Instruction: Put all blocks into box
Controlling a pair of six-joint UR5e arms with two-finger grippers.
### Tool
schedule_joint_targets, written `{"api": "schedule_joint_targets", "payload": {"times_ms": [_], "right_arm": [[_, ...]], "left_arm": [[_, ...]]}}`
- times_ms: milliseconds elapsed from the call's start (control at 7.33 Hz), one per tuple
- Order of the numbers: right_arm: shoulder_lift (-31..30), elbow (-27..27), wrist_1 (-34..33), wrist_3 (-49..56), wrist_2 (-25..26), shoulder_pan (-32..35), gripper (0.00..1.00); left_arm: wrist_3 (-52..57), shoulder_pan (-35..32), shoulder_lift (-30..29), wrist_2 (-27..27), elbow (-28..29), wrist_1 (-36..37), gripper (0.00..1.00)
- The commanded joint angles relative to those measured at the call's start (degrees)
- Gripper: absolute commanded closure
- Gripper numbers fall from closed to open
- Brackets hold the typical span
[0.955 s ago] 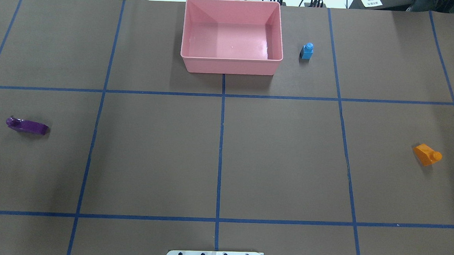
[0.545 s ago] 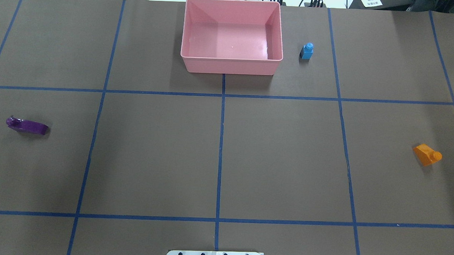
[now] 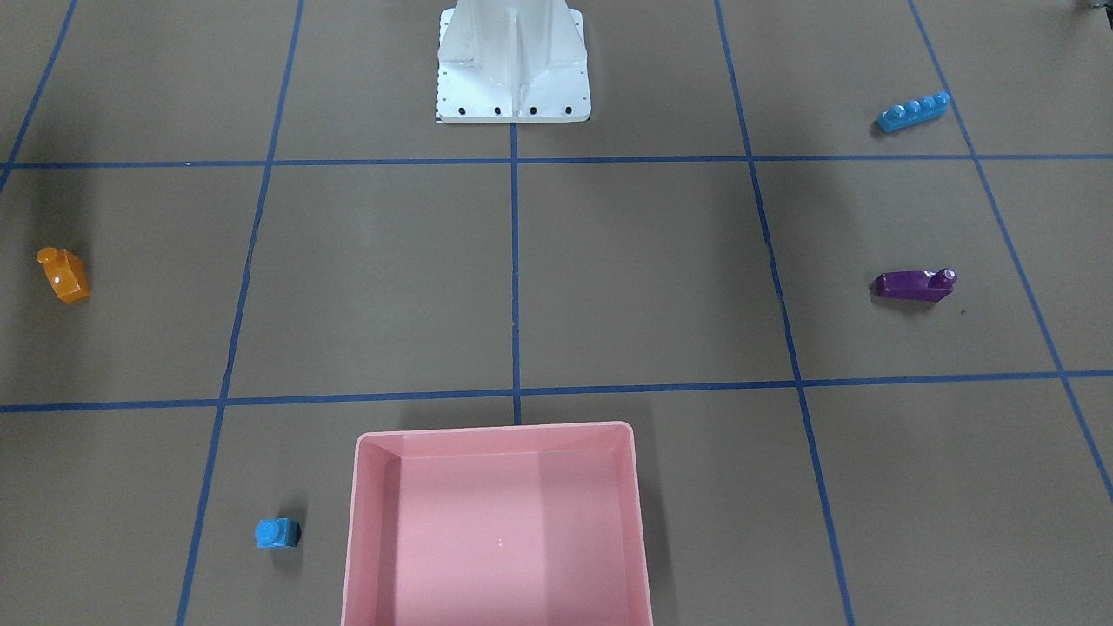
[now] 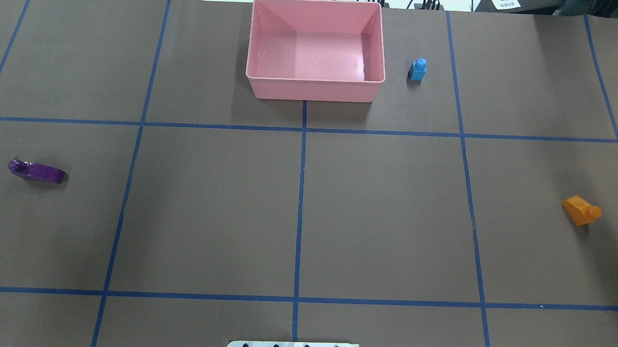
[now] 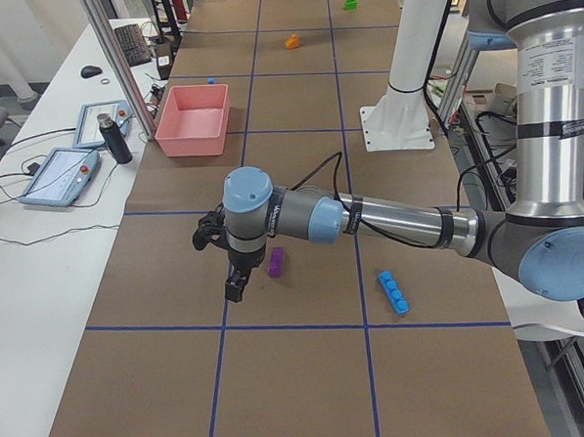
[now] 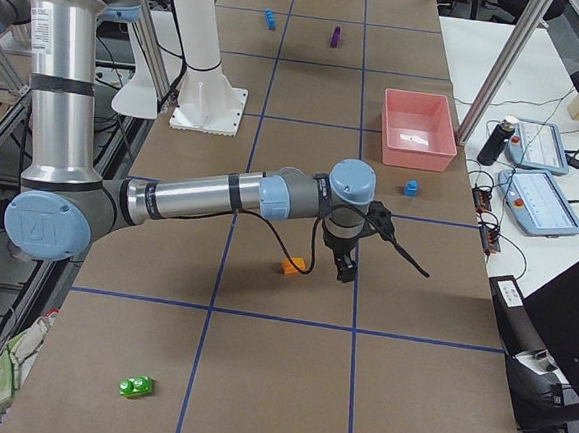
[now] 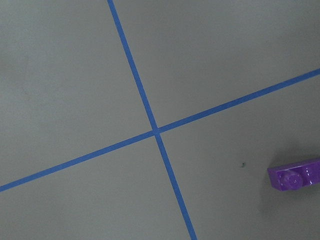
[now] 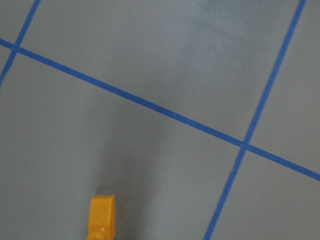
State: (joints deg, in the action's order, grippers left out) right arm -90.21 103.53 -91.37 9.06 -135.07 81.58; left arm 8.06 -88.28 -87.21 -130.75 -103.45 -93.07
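Observation:
The pink box (image 4: 314,89) stands empty at the table's far middle and shows in the front view (image 3: 496,429). A small blue brick (image 4: 418,70) stands just right of it. A purple brick (image 4: 36,171) lies far left and an orange brick (image 4: 581,210) far right. A long blue brick (image 3: 913,111) lies near the robot's left side. A green brick (image 6: 137,387) lies beyond the orange one. My left gripper (image 5: 235,283) hovers beside the purple brick (image 5: 275,262). My right gripper (image 6: 345,270) hovers beside the orange brick (image 6: 291,267). I cannot tell whether either is open or shut.
The white metal base (image 3: 513,61) stands at the robot's edge of the table. Blue tape lines grid the brown surface. Tablets and a dark bottle (image 5: 112,140) sit on the white side table past the box.

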Motion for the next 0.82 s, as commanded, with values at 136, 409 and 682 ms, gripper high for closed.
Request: {"api": "schedule_joint_targets", "payload": {"times_ms": [136, 409, 682], "right_arm": [[-3.46, 1.85, 10.66, -14.63, 4.01, -14.56, 0.0], [-6.27, 1.68, 10.95, -15.83, 5.96, -20.39, 0.0], [-7.08, -1.12, 11.04, -15.3, 5.61, -21.38, 0.0]], "left_arm": [[-5.68, 0.12, -0.07, -1.6, -0.08, -0.01, 0.0], [-5.78, 0.12, 0.02, -3.81, -0.08, -0.01, 0.0], [-5.69, 0.12, 0.02, -3.9, -0.08, -0.01, 0.0]]}}
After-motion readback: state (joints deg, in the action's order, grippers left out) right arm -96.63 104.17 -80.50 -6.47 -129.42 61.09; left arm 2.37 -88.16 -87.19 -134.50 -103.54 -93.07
